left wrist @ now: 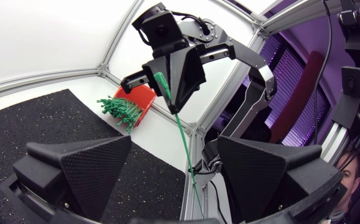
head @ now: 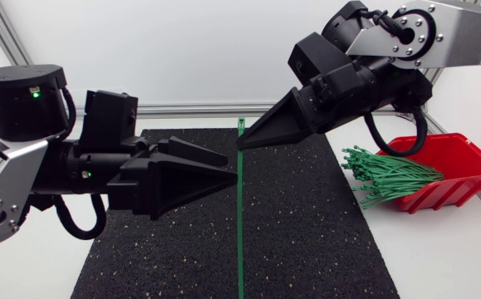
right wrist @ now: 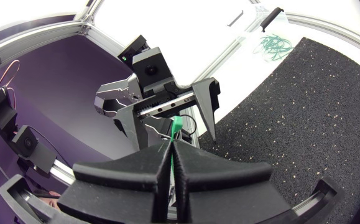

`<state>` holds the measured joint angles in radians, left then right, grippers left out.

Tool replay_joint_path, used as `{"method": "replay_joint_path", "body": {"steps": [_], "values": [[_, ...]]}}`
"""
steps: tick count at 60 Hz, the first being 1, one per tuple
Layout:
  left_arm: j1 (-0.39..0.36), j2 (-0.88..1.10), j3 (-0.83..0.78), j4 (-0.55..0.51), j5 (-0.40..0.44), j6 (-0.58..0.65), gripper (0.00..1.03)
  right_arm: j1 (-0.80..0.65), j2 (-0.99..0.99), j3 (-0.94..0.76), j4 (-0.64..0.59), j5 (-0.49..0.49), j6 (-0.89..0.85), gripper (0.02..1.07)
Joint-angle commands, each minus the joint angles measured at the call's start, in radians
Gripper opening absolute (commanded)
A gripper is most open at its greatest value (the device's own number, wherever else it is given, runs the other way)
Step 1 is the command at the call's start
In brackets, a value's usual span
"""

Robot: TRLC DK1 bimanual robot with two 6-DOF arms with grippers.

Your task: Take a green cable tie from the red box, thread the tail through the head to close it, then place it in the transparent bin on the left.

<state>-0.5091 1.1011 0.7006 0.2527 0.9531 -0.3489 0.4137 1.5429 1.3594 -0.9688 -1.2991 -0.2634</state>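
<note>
The right gripper is clamped on a green tie near its head. The tail runs free by the left gripper, whose fingers stand apart. The thin tail may flex aside as they close, or swivel in the right's pinch.

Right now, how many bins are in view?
2. Red box right of the mat, ties spilling out; transparent bin off the mat's corner, seen only from the right wrist, looped ties inside.
</note>
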Motion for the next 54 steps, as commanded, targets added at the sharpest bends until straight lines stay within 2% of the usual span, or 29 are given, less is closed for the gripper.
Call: {"method": "replay_joint_path", "body": {"steps": [1,10,16,23,38,48,51,54], "values": [[-0.025,0.023,0.037,0.013,0.022,-0.041,0.97,0.010,-0.018,-0.032,-0.010,-0.009,-0.019,0.08],[-0.058,0.039,0.039,0.023,0.033,-0.044,0.98,0.008,-0.032,-0.042,-0.008,-0.008,-0.028,0.08],[-0.074,0.037,0.036,0.036,0.032,-0.045,0.90,0.002,-0.032,-0.043,-0.004,-0.006,-0.028,0.08],[-0.085,0.026,0.027,0.037,0.030,-0.044,0.90,-0.001,-0.032,-0.045,-0.002,-0.003,-0.034,0.08],[-0.072,0.022,0.025,0.053,0.010,-0.044,0.86,-0.003,-0.046,-0.063,-0.004,-0.002,-0.042,0.08],[-0.066,0.025,0.023,0.060,0.006,-0.045,0.60,0.000,-0.075,-0.074,-0.002,0.009,-0.043,0.08],[-0.066,0.025,0.023,0.060,0.006,-0.050,0.55,0.002,-0.083,-0.079,-0.002,0.011,-0.043,0.08],[-0.066,0.025,0.023,0.060,0.006,-0.050,0.55,0.004,-0.089,-0.079,-0.002,0.012,-0.043,0.08]]}}
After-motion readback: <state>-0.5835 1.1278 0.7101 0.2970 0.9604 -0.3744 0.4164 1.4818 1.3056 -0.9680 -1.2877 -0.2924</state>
